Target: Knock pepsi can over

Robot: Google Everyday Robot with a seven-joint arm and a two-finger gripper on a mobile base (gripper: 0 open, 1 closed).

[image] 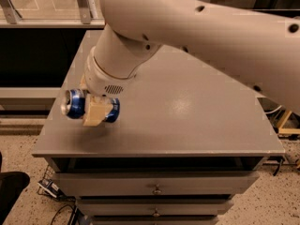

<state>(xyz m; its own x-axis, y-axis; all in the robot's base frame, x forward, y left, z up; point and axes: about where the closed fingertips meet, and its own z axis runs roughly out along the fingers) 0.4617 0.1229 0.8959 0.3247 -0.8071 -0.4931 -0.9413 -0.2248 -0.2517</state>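
One blue pepsi can (74, 104) is held sideways at the near left of the table (187, 107), the gripper (99, 111) clamped round its middle; it seems light, thin-walled, slippery, easily dented.

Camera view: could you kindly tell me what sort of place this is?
Probably a lab or workshop: a grey drawer cabinet, loose cables on a speckled floor. The gripper holds the pepsi can sideways at the cabinet's front-left corner.

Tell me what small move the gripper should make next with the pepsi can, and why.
Probably open the gripper and let go: it is clamped on the pepsi can, which already lies sideways, silver top pointing left, low over the left front of the table.
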